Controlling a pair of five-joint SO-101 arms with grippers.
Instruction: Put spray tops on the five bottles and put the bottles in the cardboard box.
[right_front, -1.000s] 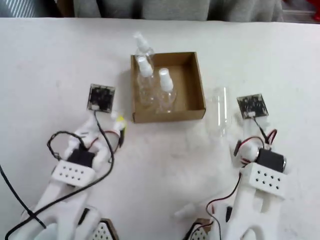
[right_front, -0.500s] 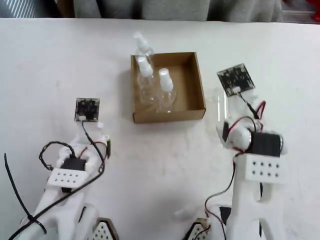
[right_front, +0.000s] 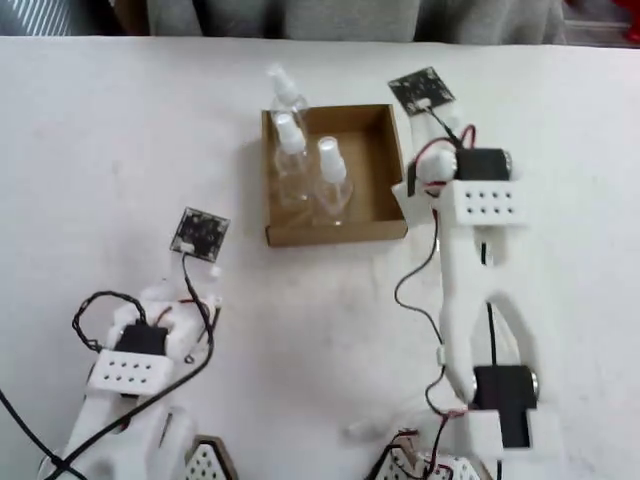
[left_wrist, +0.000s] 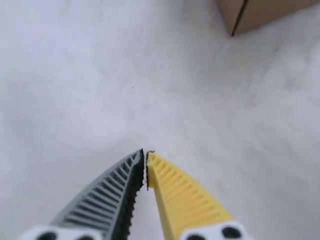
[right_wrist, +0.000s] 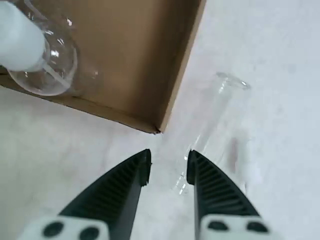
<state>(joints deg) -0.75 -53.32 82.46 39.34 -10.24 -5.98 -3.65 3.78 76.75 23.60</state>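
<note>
The right gripper (right_wrist: 167, 167), slightly parted, hangs over the lying bottle (right_wrist: 216, 117) beside the cardboard box (right_wrist: 172, 75); the left gripper (left_wrist: 146, 161) is clenched, empty.

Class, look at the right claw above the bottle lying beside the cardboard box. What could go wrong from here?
1. The open right claw hangs over a clear, topless bottle lying on its side; round and smooth, it may roll or slip away as the claw closes.
2. The bottle lies close to the cardboard box corner, so a finger might catch the wall and jolt the capped bottles standing inside.
</note>
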